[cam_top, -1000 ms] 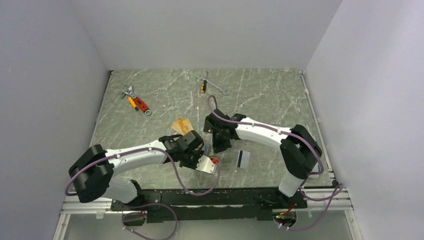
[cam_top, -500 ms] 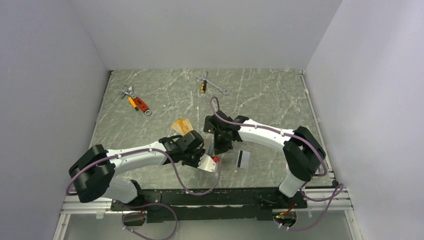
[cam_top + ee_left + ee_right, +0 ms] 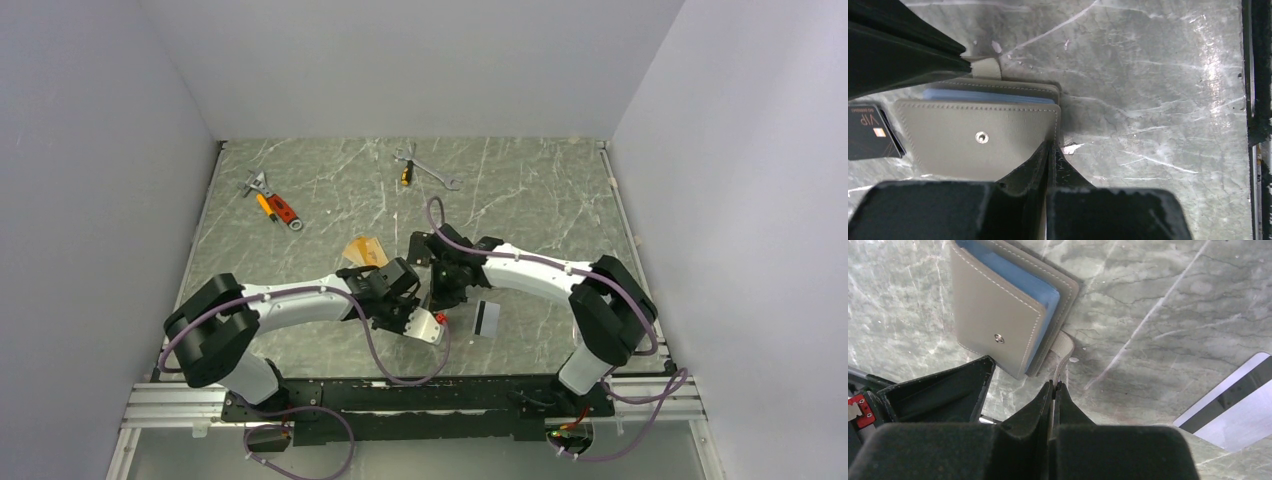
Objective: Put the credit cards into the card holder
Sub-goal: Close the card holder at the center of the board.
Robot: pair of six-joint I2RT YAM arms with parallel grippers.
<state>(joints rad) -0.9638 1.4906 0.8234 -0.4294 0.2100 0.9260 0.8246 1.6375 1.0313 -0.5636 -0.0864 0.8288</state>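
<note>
Since a second before, the left arm's shoulder and elbow had swung in toward the middle of the table. Both wrists had also crept slightly to the right, while the loose cards had stayed where they were.

The card holder (image 3: 978, 131) lay flat on the marble-patterned table (image 3: 540, 190), near the front edge and about midway across. It was folded shut with the snap stud facing up, and its blue-grey inner leaves showed along one long edge. It sat between the two grippers, so the overhead view hid most of it.

The left gripper (image 3: 1050, 150) had its fingers pressed together on a corner of the top cover. The right gripper (image 3: 1054, 385) had its fingers pinched on the small strap tab that stuck out from the same long edge as the inner leaves.

A black card (image 3: 868, 137) marked VIP lay flat just beside one short end of the holder. Whether the two touched could not be told. The white card with the black stripe (image 3: 487, 317) lay flat to the right of the right gripper, near the holder but apart from it. The orange card (image 3: 362, 250) rested just beyond the left wrist, on its far side.

Well apart, toward the back, lay a spanner (image 3: 437, 176) with a small orange-handled screwdriver (image 3: 405, 173) beside it. An adjustable wrench (image 3: 254, 183) and a red-and-orange tool (image 3: 279, 209) lay at the far left.
</note>
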